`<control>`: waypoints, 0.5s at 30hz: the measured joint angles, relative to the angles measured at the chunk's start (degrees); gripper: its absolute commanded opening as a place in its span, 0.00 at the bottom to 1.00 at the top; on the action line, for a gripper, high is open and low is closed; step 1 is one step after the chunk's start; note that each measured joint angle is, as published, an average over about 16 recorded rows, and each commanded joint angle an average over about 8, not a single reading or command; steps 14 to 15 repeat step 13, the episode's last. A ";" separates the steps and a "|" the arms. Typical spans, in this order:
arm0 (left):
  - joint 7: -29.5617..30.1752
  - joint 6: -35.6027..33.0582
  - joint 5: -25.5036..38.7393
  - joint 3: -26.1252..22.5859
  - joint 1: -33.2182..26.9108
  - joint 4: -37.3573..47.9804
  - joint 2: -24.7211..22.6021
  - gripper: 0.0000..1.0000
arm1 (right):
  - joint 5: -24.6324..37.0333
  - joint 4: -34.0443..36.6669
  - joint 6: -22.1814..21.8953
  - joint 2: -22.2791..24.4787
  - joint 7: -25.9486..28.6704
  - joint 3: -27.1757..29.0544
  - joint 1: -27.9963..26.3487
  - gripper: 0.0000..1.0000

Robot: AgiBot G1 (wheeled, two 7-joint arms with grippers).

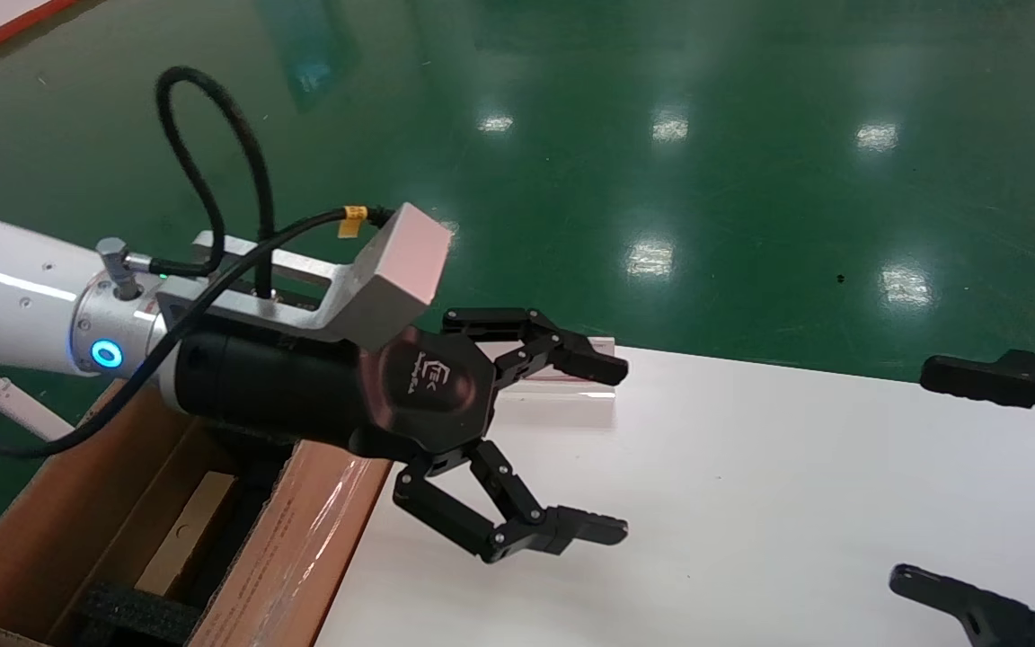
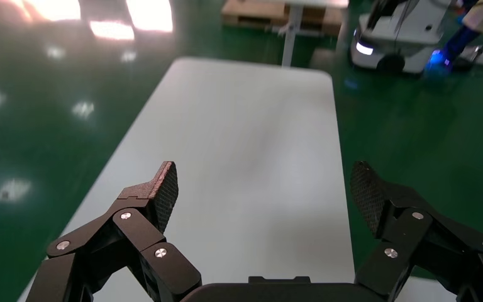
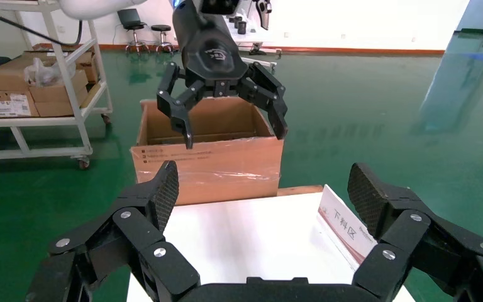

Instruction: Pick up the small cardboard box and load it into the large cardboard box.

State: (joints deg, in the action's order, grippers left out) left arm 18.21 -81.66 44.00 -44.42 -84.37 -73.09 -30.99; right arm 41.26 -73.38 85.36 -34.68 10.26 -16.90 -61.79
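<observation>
The left gripper (image 1: 603,449) hung empty, jaws spread wide, over the table (image 1: 751,503) edge beside the large cardboard box (image 1: 293,548); the right gripper (image 1: 976,485), likewise spread, waited farther along. The small cardboard box (image 1: 185,530) appeared to lie inside with black foam (image 1: 136,615), so a clean withdrawal clear of the flaps seemed all that was needed.

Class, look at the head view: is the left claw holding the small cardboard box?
No. The left claw hangs open and empty over the white table, beside the large cardboard box.
</observation>
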 measured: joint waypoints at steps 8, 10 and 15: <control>-3.54 -1.91 -1.01 13.48 10.82 -0.23 -1.91 1.00 | 0.11 -0.04 0.06 -0.06 0.09 0.15 0.04 1.00; -4.05 -2.19 -1.16 15.40 12.37 -0.27 -2.19 1.00 | 0.12 -0.04 0.07 -0.07 0.10 0.18 0.04 1.00; -4.80 -2.60 -1.38 18.29 14.69 -0.32 -2.60 1.00 | 0.14 -0.05 0.08 -0.08 0.12 0.21 0.05 1.00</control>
